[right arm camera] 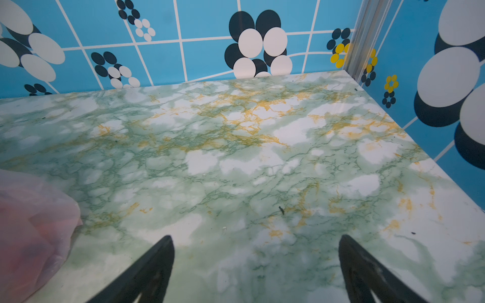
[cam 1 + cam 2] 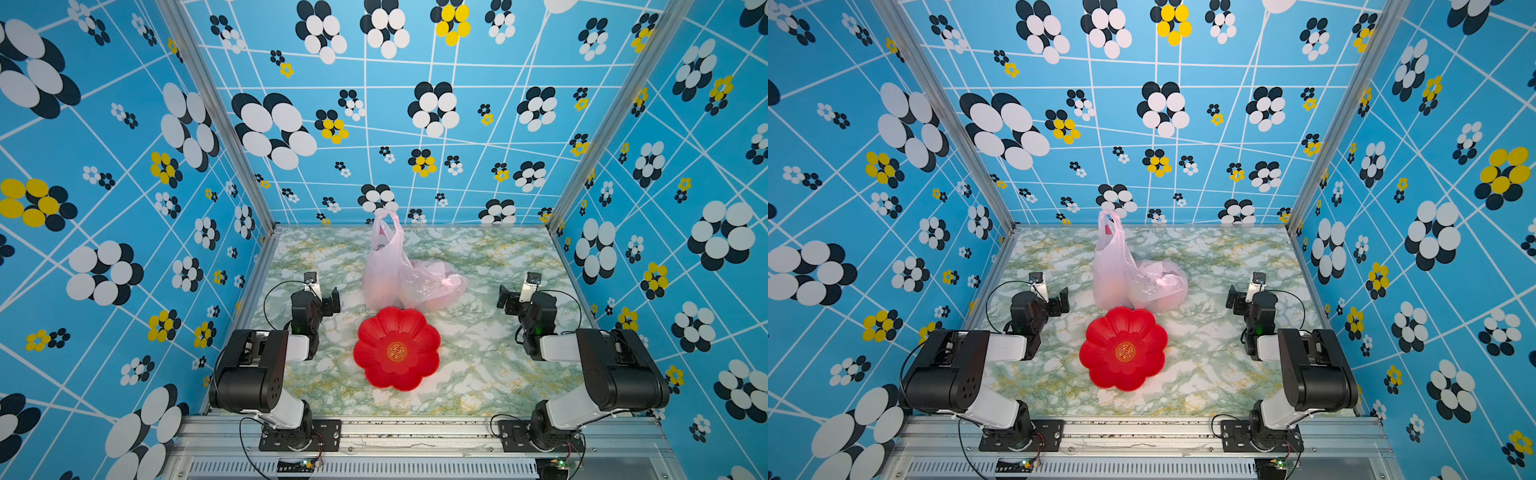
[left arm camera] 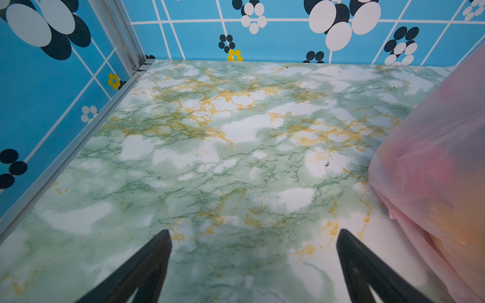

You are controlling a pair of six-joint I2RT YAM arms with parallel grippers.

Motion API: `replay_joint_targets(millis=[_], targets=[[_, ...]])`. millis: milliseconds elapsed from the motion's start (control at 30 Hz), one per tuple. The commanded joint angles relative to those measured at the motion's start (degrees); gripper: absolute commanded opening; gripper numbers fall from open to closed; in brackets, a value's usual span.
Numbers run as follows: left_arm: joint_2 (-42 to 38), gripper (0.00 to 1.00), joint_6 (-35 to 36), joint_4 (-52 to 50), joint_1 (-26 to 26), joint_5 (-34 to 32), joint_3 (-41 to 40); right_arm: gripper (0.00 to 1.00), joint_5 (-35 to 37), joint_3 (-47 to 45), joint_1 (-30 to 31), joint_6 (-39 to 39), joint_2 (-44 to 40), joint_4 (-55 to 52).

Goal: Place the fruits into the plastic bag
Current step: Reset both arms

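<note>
Spread wide and holding nothing, the left hand [image 3: 253, 233] and right hand [image 1: 256, 238] flank the bag [image 2: 399, 278]. Blurry fruits [image 3: 456, 236] show through its skin, just beside the left hand, and the plate [image 2: 397, 374] is bare (job looks done).

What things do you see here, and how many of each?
Bag: 1
Plate: 1
Grippers: 2 (left gripper, right gripper, both open)
Fruits: only blurry colours inside the bag, cannot count
Total: 4, without the fruits
</note>
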Motion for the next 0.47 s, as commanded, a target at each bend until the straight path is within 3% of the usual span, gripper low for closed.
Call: replay_joint_targets(millis=[0,433], targets=[[-0.29,0.99,1.08,0.11,0.04,-0.68,0.82,0.99,-0.49,1.13,0.18,-0.26,0.0,-1.1],[-0.2,0.99,1.08,0.22,0.05,-0.72,0.66,0.99,-2.24,1.0,0.44,-1.35,0.11,-0.86]])
